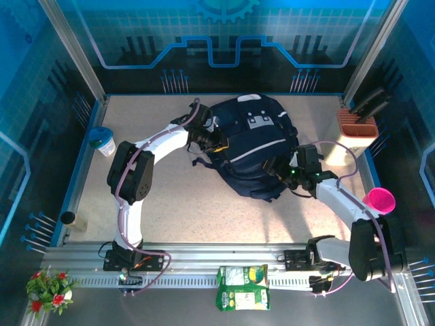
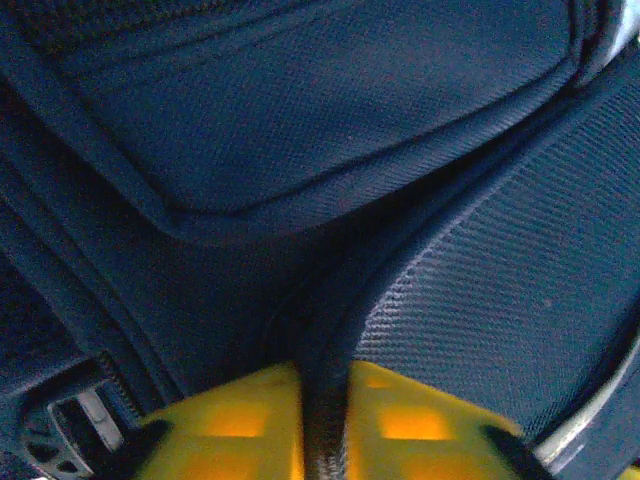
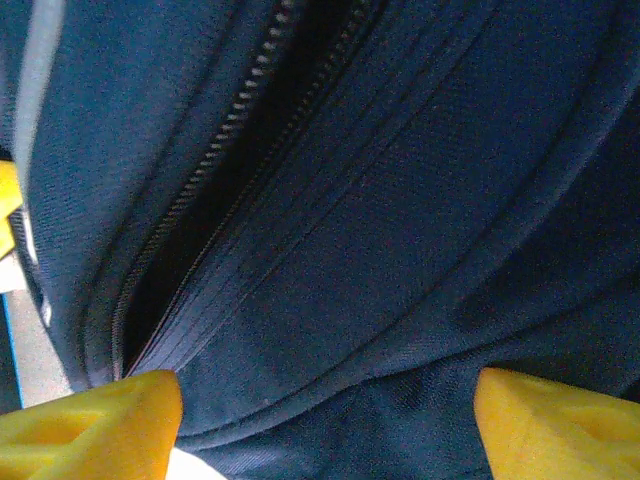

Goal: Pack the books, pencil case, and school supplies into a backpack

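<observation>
Your backpack point(image 1: 255, 146) lies in the middle of the table point(image 1: 183, 204) and looks soft and floppy, so with the left gripper point(image 2: 325, 390) pinched on its seam fold point(image 2: 330, 320) and the right gripper point(image 3: 330, 390) gaping beside the zipper point(image 3: 215, 170), take firm edging, not loose cloth.

packet point(image 1: 242, 287) print too blurred, seemingly nothing legible

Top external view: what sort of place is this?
Probably a robot test cell, not a home: aluminium frame posts, blue printed wall panels, and a slotted mounting rail along the near edge.
</observation>
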